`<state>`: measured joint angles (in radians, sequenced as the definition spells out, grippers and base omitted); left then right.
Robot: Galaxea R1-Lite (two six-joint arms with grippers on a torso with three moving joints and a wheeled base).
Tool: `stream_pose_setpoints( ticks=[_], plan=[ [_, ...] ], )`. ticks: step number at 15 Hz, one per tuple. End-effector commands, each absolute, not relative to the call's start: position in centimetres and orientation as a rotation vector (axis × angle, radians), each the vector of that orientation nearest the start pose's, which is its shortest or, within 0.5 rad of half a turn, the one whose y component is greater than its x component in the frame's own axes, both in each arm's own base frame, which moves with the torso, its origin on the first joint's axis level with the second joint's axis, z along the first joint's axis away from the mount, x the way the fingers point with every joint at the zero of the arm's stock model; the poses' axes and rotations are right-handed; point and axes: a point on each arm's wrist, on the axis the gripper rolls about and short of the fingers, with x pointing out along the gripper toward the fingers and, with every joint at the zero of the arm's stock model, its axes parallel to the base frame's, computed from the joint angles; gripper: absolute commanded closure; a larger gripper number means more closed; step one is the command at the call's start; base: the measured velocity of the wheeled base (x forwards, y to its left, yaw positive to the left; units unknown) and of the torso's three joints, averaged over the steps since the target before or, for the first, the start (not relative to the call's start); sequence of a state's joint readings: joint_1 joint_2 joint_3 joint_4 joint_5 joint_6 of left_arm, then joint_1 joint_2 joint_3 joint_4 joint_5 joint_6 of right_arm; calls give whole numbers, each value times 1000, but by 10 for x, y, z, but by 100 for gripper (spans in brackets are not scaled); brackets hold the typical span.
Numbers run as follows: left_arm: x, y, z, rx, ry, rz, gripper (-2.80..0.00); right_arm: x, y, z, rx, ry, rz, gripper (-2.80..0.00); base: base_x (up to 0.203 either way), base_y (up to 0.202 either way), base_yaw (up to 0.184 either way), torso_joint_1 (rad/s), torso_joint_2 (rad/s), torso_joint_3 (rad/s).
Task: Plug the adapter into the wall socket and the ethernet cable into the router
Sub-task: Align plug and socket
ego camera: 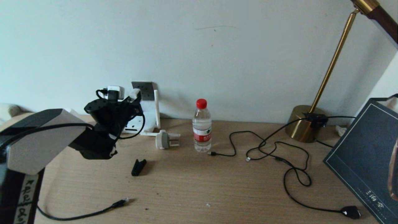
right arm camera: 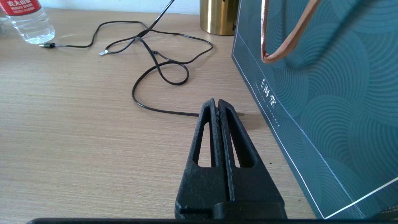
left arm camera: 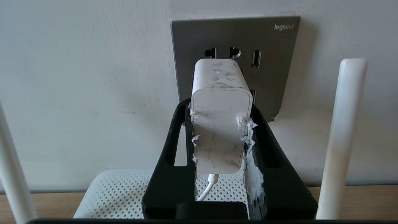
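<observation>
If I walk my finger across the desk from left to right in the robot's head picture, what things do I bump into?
Black clip → round white-grey plug → water bottle → gold lamp base → dark gift bag.

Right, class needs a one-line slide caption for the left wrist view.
Left gripper holds the white adapter against the grey wall socket, above the router.

My left tool [left arm camera: 219, 137] grips the adapter [left arm camera: 220, 124] by its sides, right at the wall socket [left arm camera: 273, 71], above the router [left arm camera: 118, 193].
</observation>
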<state>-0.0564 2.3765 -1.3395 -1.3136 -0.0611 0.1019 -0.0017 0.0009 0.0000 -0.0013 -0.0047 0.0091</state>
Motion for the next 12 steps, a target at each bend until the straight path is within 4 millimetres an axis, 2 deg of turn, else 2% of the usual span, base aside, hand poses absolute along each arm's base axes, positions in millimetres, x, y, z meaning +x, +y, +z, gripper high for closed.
stream_pose_setpoints(
  ticks=[1,12],
  plan=[
    [469,-29,124,102,-291,-106,0,-23,0,76,9,0,-6,0,0,0,0,0,0,0],
    [476,-31,130,102,-302,-105,0,-23,0,76,9,0,-6,0,0,0,0,0,0,0]
  ],
)
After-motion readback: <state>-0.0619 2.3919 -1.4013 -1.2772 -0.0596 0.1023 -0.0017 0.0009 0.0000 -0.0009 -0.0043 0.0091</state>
